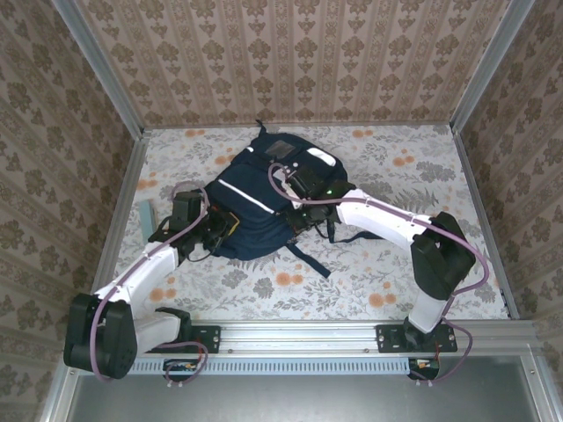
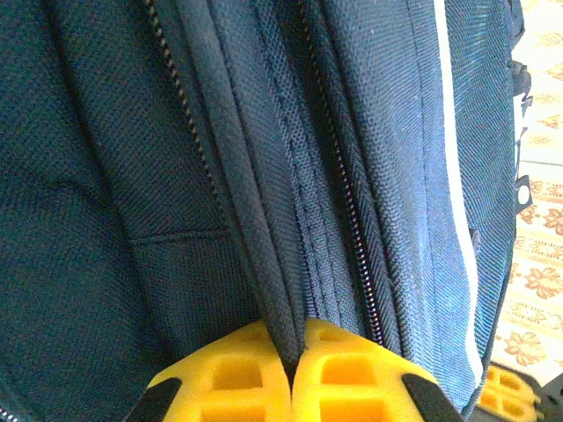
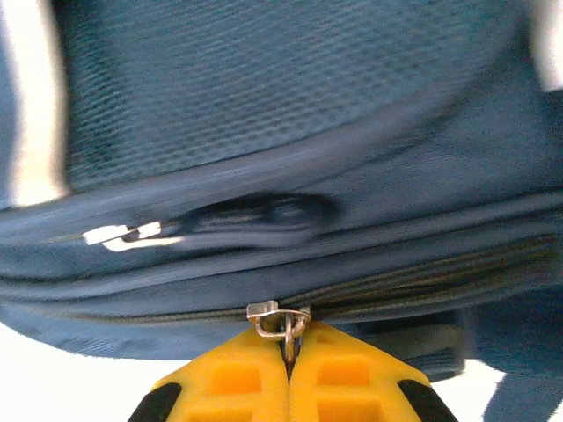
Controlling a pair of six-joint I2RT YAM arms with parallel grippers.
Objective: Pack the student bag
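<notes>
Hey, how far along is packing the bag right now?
Done: the bag is gripped at two spots. In hand: the left tool pinches a fabric ridge between two zippers, and the right tool grips a zipper pull. Left: sliding that pull along. A pale flat item lies on the table beside the bag, unpacked.

student bag is navy woven cloth, coarse matt weave close up, its white stripe smoother with a slight sheen. zip pull at lower centre of the right wrist view is bright bare metal; left gripper and right gripper have matt yellow plastic fingers with moulded pockets. right arm wears a glossy white plastic shell, rail along the bottom of the top view looks like brushed metal, table has a matt floral print.
</notes>
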